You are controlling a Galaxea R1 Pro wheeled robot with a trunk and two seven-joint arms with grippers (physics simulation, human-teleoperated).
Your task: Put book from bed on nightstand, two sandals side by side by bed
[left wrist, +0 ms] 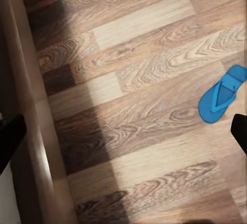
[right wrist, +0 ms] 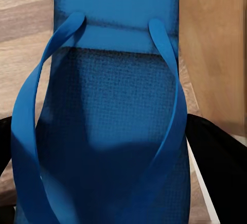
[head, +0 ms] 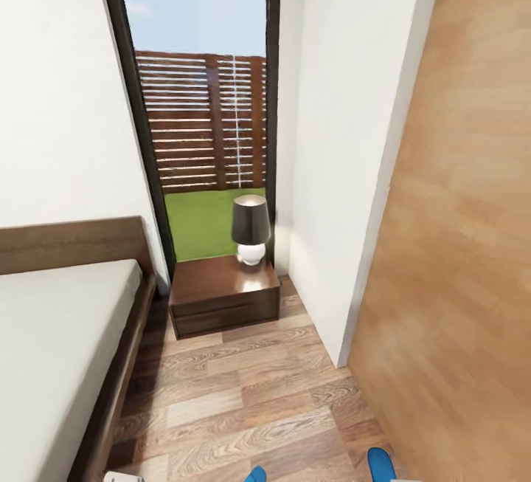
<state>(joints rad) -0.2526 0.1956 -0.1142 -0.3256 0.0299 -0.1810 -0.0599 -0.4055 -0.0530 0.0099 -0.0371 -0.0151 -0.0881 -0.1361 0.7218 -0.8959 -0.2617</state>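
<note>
- A narrow strip of the bedroom floor (head: 243,401), laid in light wood planks, is seen from the head view between the bed (head: 59,349) at the left and a pale wooden panel (head: 457,246) at the right.
- The bed's grey mattress is bare where it is seen; its dark wood side rail runs along the floor's left edge.
- A dark brown nightstand (head: 221,305) is set at the far end of the floor strip, just beside the bed's head corner, below a tall black-framed window (head: 199,98).
- A lamp (head: 251,229) with a dark shade and a white base is standing on the nightstand's far right corner; the rest of its top is bare.
- No writing or labels can be read anywhere.
- One blue sandal (left wrist: 222,94) is lying flat on the floor, well apart from the bed rail, with open planks between them.
- The other sandal (right wrist: 103,126) is seen close up in the right wrist view, lying between the right gripper's two dark fingers (right wrist: 218,167); the right jaws appear to be grasping it.
- The left gripper's dark fingertips (left wrist: 10,136) are seen spread wide apart over the floor, so the left jaws are released.
- Two blue sandal tips (head: 380,461) are seen at the near edge of the floor.
</note>
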